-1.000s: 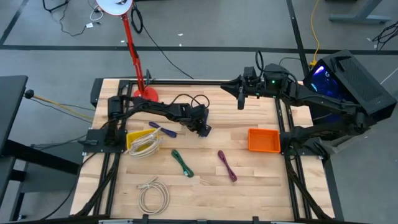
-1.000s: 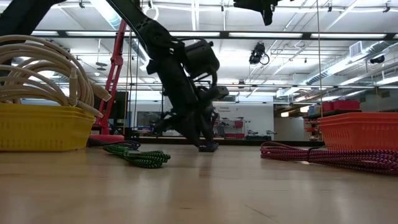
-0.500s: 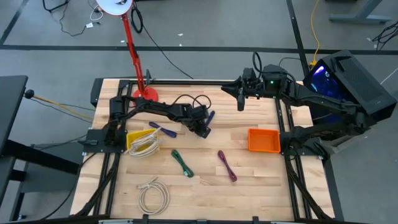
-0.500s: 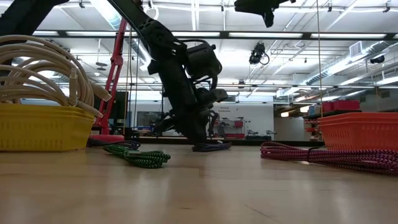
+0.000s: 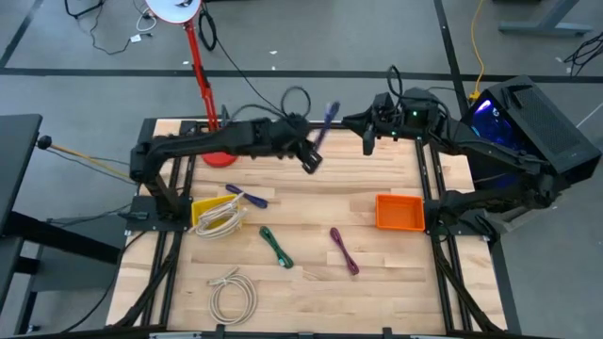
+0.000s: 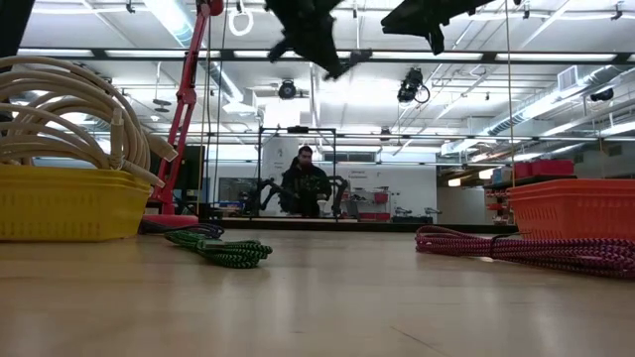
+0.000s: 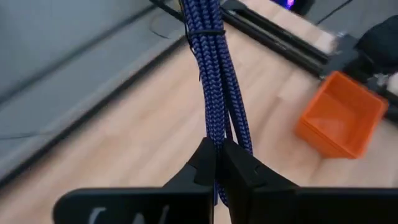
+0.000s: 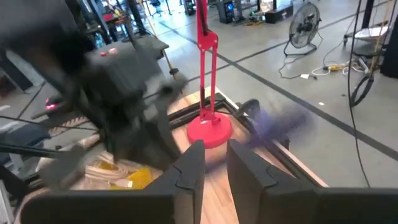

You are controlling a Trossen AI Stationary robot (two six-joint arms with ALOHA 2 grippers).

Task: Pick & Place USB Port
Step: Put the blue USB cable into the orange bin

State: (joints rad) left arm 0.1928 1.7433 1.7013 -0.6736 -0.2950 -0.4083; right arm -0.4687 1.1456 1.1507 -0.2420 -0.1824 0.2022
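1. Wood-plank table [image 5: 377, 273] in an open workshop, grey floor around it; no readable writing.
2. Blue braided USB cable [image 7: 211, 74] lifted off the table near the far edge, left gripper [image 5: 311, 160] clamped on it.
3. Orange bin [image 5: 399, 212] on the right side, yellow bin [image 5: 203, 209] on the left.
4. Right gripper [image 5: 369, 141] raised at the far edge, fingers slightly apart, empty.
5. Person [image 6: 303, 178] in the background.

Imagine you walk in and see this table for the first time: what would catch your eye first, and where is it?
Most striking is the left gripper, raised above the table's far side and shut on a bundled blue cable that sticks up from it. The right gripper hangs in the air close by, facing it. Below, a bright orange bin sits near the table's right edge, and a yellow basket of pale cable near the left.
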